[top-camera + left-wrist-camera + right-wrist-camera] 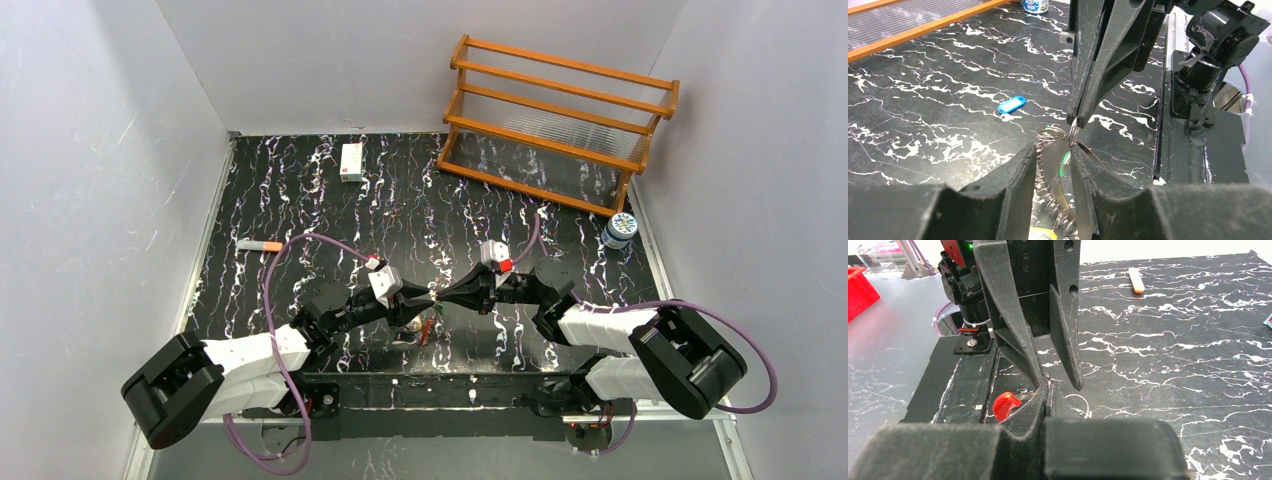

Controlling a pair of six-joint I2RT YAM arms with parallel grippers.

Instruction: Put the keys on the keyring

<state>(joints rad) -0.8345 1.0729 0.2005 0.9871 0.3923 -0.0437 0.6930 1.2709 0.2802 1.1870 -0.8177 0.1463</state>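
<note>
My left gripper (1054,150) and right gripper (447,296) meet tip to tip above the near middle of the table. The keyring (1050,175), a curved metal band with a wire coil, runs between the left fingers, which are closing on it. Its red segment (1005,405) hangs below (425,330). The right gripper (1048,390) is shut, pinching a small split ring (1073,134) right at the left fingertips. A green tag (1065,162) shows just behind the band. The blue key (1011,105) lies flat on the table beyond the grippers.
A wooden rack (560,110) stands at the back right with a small jar (620,230) beside it. A white box (351,160) sits at the back centre. An orange-tipped marker (259,245) lies at the left.
</note>
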